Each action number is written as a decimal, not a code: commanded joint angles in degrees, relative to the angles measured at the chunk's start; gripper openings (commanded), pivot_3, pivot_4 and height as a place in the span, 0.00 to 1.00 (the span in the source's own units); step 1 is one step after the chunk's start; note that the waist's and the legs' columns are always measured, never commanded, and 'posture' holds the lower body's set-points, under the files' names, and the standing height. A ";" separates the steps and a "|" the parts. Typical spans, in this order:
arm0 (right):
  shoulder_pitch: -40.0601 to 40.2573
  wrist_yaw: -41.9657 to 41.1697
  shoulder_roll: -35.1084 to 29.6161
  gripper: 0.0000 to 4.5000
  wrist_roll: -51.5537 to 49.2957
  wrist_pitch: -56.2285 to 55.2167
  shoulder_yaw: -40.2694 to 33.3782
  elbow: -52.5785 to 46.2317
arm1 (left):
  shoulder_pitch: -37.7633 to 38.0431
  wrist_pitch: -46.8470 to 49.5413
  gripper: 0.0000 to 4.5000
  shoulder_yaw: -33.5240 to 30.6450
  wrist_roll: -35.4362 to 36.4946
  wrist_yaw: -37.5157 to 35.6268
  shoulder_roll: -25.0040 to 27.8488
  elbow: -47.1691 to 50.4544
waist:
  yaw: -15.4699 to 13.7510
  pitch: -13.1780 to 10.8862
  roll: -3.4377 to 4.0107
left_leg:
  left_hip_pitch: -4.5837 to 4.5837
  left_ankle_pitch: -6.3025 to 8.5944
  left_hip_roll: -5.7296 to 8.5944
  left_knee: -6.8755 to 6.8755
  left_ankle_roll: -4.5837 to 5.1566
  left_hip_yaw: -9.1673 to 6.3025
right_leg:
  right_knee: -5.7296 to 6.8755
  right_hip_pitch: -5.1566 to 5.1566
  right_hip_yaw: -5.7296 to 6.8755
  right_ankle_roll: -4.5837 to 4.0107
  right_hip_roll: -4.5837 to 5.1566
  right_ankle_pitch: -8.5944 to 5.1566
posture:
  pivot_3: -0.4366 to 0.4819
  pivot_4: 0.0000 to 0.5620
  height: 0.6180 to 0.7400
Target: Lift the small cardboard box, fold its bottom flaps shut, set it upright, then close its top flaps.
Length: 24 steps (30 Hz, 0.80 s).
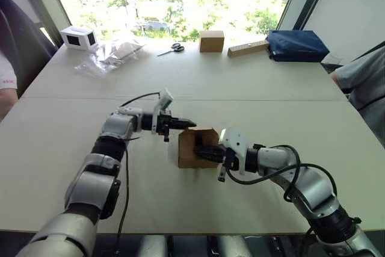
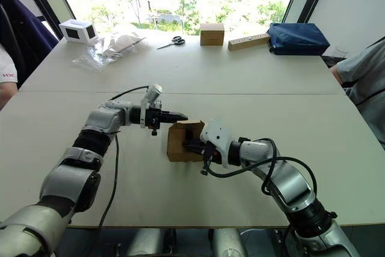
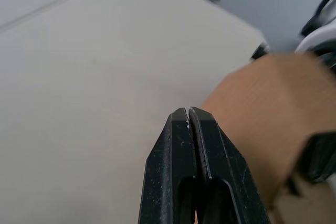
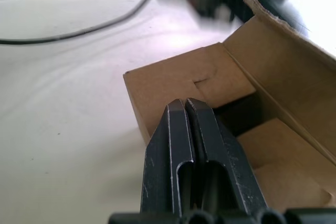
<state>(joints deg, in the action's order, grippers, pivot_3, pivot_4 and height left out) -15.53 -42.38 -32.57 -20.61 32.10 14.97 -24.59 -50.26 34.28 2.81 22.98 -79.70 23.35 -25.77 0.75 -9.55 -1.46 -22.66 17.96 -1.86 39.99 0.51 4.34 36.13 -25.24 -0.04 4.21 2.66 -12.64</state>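
With the small cardboard box [image 2: 182,141] standing mid-table, both the left gripper [image 2: 182,116] and right gripper [image 4: 186,103], fingers pressed together empty, appear to be closing top flaps; next, press one down.

A pale table [image 1: 72,148] carries the small cardboard box [image 1: 189,151] mid-table; scissors [image 1: 171,49], a brown cube [image 1: 212,41], a plastic bag [image 1: 111,54] line its far edge.
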 commanded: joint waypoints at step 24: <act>-0.28 1.04 -0.54 0.00 -3.60 4.59 -7.67 -5.51 | 16.04 5.72 0.01 9.39 3.99 0.72 9.93 20.73 | -0.16 0.02 0.05 | 0.25 -0.01 0.03 0.00 -0.01 0.02 | -0.02 0.22 -0.02 -0.19 0.02 -0.11 | 0.48 0.27 1.00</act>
<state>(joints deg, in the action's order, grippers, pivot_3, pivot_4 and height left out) -14.55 -41.78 -32.74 -22.27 36.07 10.02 -26.79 -33.81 41.09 12.13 27.47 -78.77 33.06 -5.36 0.59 -9.54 -1.41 -22.40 17.96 -1.83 39.98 0.50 4.36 36.11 -25.01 -0.06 4.02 2.69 -12.75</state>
